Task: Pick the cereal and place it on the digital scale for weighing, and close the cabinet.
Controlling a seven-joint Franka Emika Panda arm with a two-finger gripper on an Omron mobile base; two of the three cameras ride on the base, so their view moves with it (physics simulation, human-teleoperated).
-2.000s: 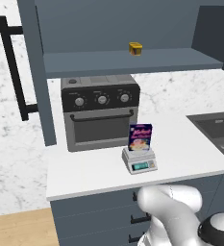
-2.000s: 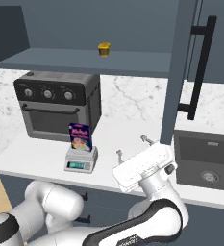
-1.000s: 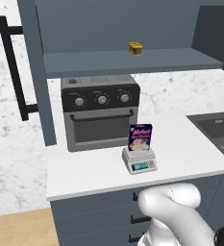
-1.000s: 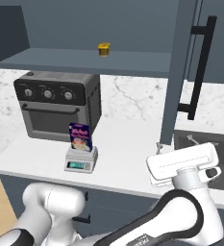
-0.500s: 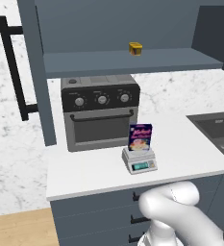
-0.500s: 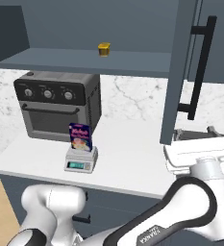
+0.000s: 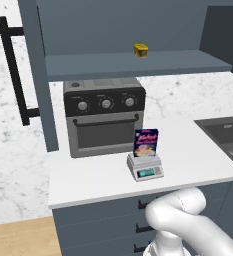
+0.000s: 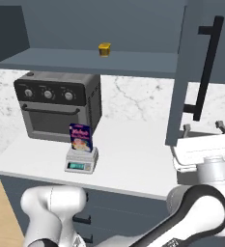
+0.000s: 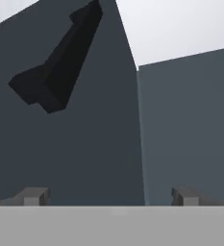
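From the right base view I see my gripper [image 8: 201, 129] just below the lower edge of the open right door [image 8: 184, 72], fingers spread wide, nothing between them. Its two tips poke up behind the white hand; the rest of the fingers is hidden by it. In the hand view the fingertips [image 9: 34, 196] sit far apart at the bottom, their lower parts hidden by the pale grey hand body, and I'm looking up a dark door face with the black handle [image 9: 58, 60] foreshortened overhead. I cannot tell whether a tip touches the door.

Well to the gripper's left, the cereal [image 8: 80, 137] stands upright on the scale [image 8: 81, 161], in front of the toaster oven [image 8: 58, 105]. The scale's display is too small to read.

The cabinet [image 7: 133, 64] stands open, both doors swung out. On its shelf, up and left of the gripper, sits one small yellow thing [image 8: 104, 49]; I cannot make out what it is. The left door [image 7: 38, 75] shows edge-on in the left base view.
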